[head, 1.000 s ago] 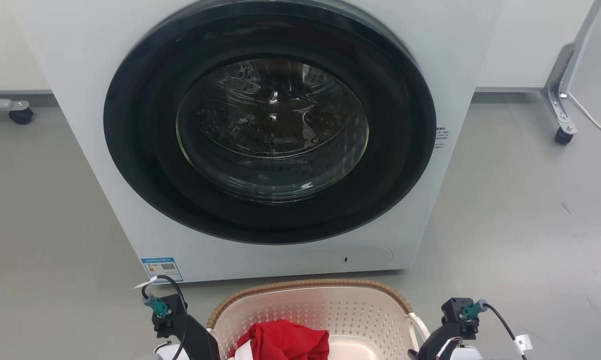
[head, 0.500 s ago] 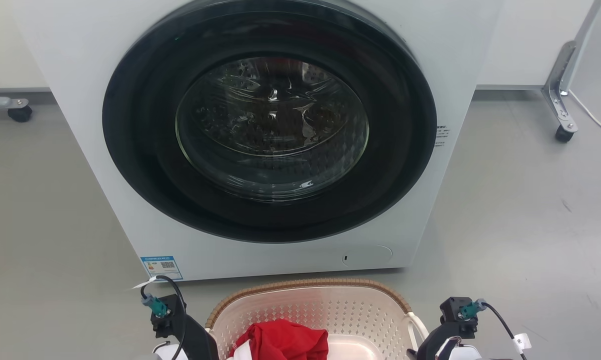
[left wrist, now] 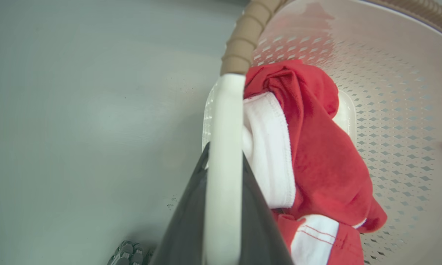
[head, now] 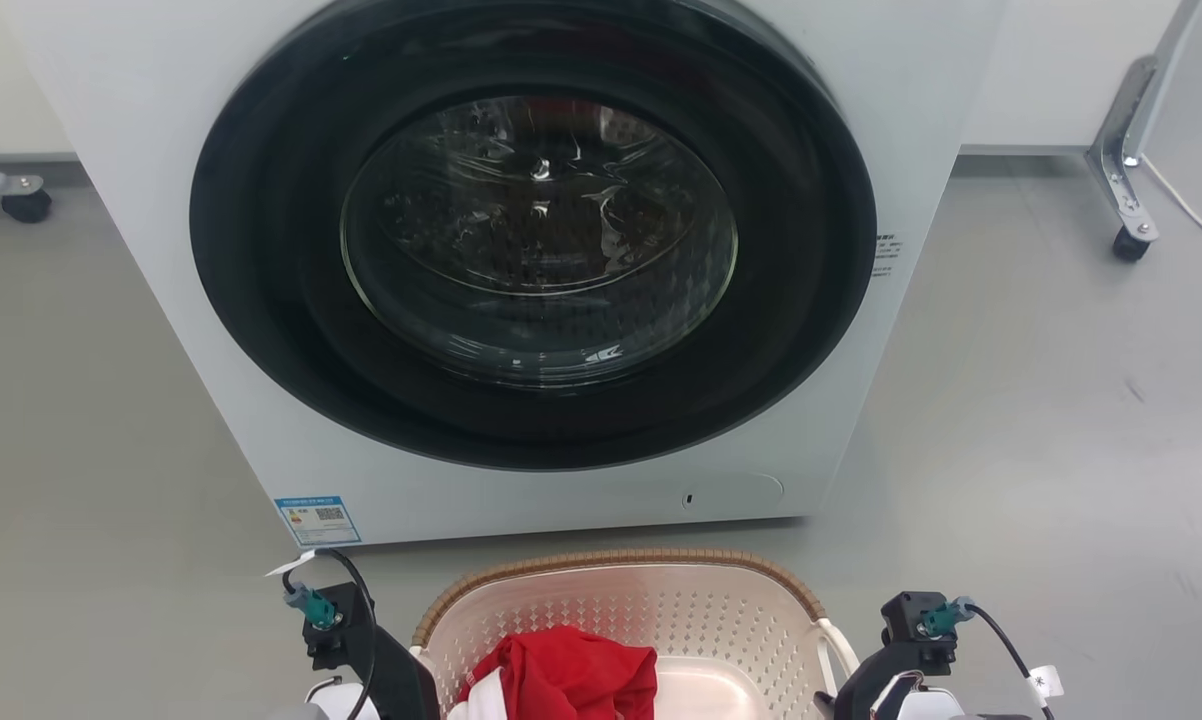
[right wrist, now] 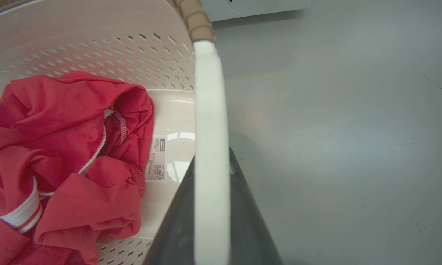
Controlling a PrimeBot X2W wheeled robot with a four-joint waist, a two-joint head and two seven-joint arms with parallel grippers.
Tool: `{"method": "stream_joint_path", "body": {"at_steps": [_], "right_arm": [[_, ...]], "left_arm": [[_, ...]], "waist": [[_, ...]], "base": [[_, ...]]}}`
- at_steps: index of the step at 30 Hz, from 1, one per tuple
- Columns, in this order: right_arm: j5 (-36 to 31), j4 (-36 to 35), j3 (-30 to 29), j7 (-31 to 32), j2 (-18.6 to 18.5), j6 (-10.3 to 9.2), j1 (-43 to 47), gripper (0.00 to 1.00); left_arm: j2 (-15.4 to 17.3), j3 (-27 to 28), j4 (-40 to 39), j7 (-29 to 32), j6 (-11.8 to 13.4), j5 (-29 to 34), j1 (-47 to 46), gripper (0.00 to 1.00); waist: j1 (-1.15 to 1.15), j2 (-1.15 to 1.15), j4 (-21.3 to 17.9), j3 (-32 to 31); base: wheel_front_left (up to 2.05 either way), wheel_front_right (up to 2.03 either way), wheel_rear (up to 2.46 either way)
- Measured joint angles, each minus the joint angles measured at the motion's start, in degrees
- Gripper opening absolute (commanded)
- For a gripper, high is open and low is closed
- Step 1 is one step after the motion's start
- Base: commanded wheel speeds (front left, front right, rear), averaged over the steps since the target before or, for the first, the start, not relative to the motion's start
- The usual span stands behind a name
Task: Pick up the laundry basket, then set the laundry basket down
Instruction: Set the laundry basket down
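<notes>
While the laundry basket [head: 661, 620] is sitting low in the head view, just in front of the white washing machine [head: 931, 100] and between the two arms, the left gripper [left wrist: 224, 156] is clamping its two dark fingers onto the basket's left loop handle [left wrist: 224, 110], one finger pressing each side of the white bar. The right gripper [right wrist: 211, 158] is gripping the right loop handle [right wrist: 208, 92] in the same way, its fingers closing against both faces of the bar. A red garment [right wrist: 59, 147] with white trim is lying crumpled inside the basket, covering part of the smooth base and touching the edge of a small label [right wrist: 157, 158] there. The brown woven-look rim [head: 611, 556] is curving along the basket's far edge, nearest the machine's round dark door [head: 531, 230]. Grey floor [head: 1041, 420] is showing on both sides of the basket; whether the base is resting on it or hanging clear cannot be determined.
</notes>
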Motion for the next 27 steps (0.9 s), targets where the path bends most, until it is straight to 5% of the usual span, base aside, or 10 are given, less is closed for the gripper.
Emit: {"method": "stream_joint_path", "body": {"at_steps": [27], "right_arm": [[-3.0,-0.3,2.0,-10.36,-0.36,-0.67,-8.18,0.0]], "left_arm": [[1.82,-0.89,-4.08,-10.05,-0.01,0.7,-5.74,0.0]], "waist": [[0.01,0.01,0.62,17.68]], "base": [[0.0,0.0,0.0]]}}
